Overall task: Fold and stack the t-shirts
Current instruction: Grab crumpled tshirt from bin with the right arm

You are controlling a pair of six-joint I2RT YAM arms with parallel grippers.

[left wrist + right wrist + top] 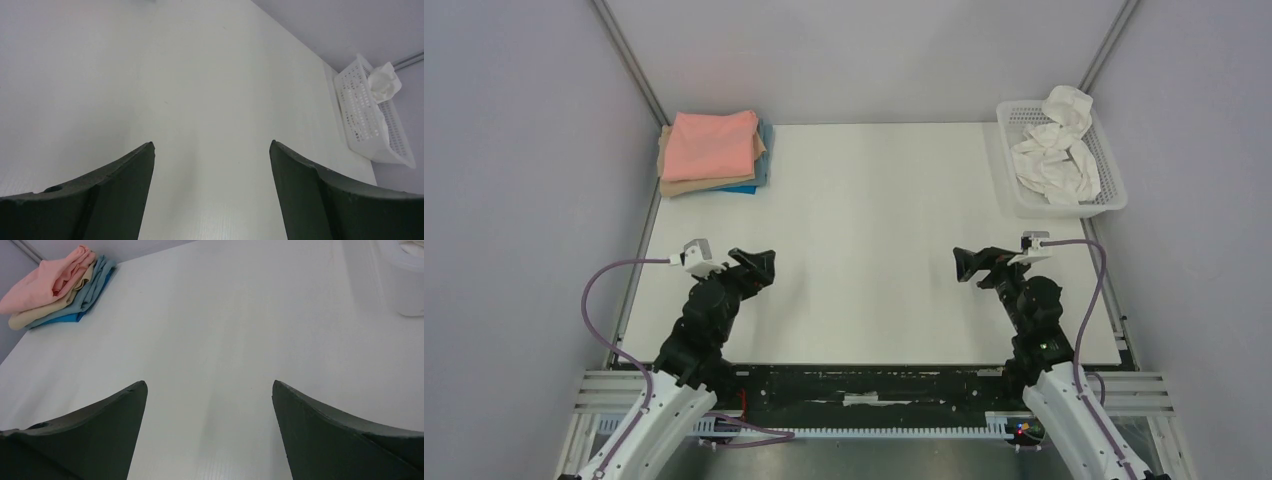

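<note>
Note the enclosure first: pale grey walls (pixel 514 200) close in the table on three sides, with aluminium frame posts (pixel 629 60) rising at its far corners. The table (pixel 874 250) is a matte white board; its middle lies bare in all three views.

The white mesh basket (pixel 1074 210) sits at the table's far-right corner. A crumpled white t-shirt (pixel 1054 165) fills it, with one part hanging over the far rim. You see that overhang best in the left wrist view. The right wrist view catches only a corner of the basket.

The stack of folded t-shirts (pixel 714 150) lies at the table's far-left corner. It is salmon-pink on top, tan beneath, blue at the bottom. Only the right wrist view shows its layered edges from the side. The left wrist view does not show the stack.

The left gripper (pixel 759 268) sits over the table's near-left part, jaws spread wide, nothing between them. The right gripper (pixel 969 265) sits over the near-right part, likewise spread wide and holding nothing. Both point toward the table's middle.
</note>
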